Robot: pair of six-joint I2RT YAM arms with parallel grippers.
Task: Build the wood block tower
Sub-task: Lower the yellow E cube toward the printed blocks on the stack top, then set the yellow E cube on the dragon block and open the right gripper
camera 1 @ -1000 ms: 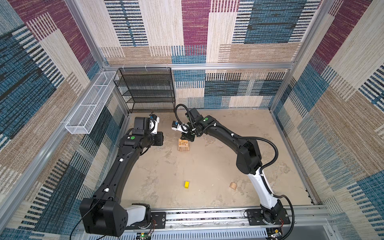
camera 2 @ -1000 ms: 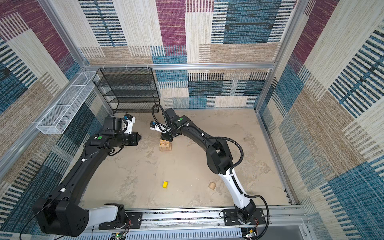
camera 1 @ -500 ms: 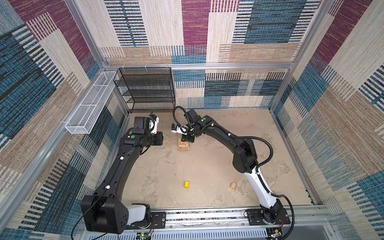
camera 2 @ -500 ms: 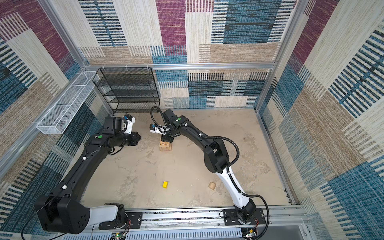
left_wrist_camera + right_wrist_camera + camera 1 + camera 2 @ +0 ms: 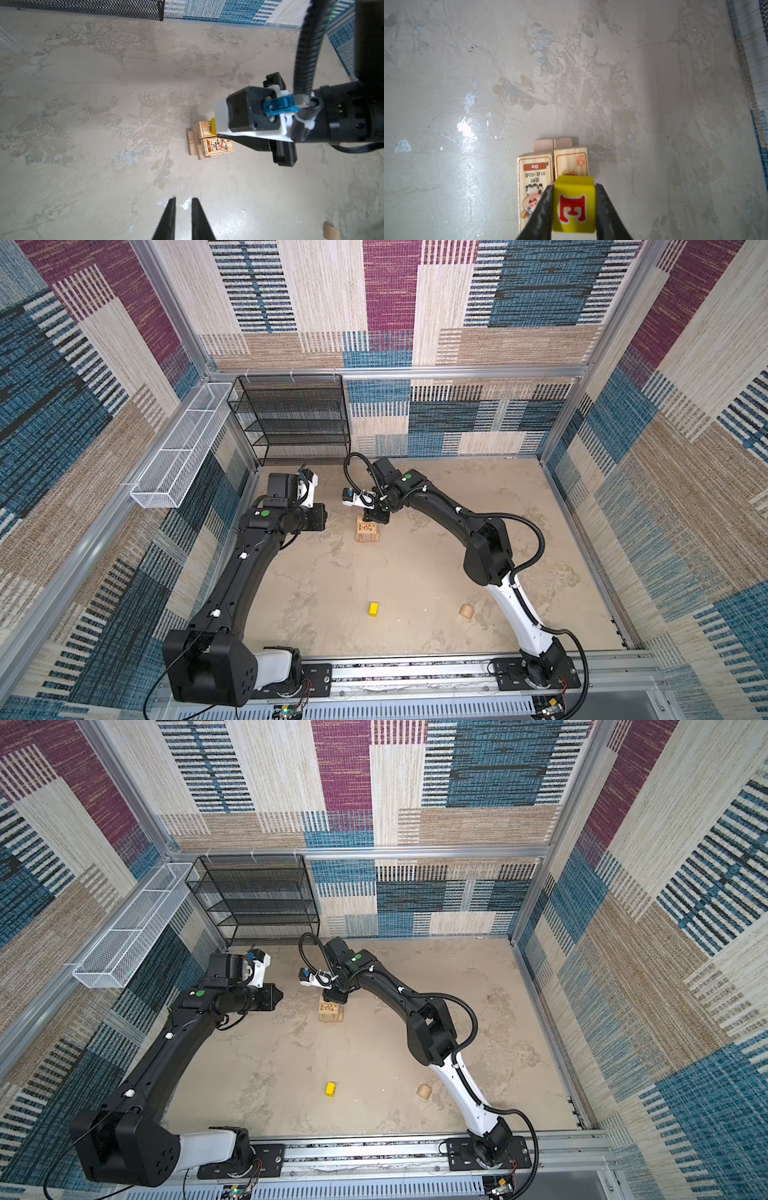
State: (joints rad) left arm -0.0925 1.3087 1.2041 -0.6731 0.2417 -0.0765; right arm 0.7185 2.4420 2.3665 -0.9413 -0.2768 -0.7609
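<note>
- R hand [image 5: 574, 186] pinches the yellow E block [image 5: 574, 207] btwn both fingers, red letter facing the wrist cam.
- R hand hangs right over the tower [image 5: 367, 531], which stands in the back half of the bench [image 5: 415, 572]. Can't tell if the block touches the top layer or sits just above it.
- Tower top layer is 2 printed tan blocks side by side: the Ox block [image 5: 532, 182] w/ cartoon cow, and the orange-tag block [image 5: 571, 164]. The yellow E block is over the orange-tag one.
- Plain tan blocks [image 5: 553, 143] lie underneath, ends poking out past the printed pair.
- L hand [image 5: 184, 200] has fingers a narrow gap apart, nothing btwn them. It sits left of the tower, apart from it, tips pointing toward it.
- Loose yellow block [image 5: 374, 608] lies alone nr the bench front, well apart from the tower; seen in both top views [image 5: 330, 1088].
- Rounded tan piece [image 5: 467, 612] lies to its right, nr the R arm's lower link, not touching it.
- Black mesh rack [image 5: 291, 418] stands at the back wall, left side.
- White wire basket [image 5: 183, 448] hangs on the left wall.
</note>
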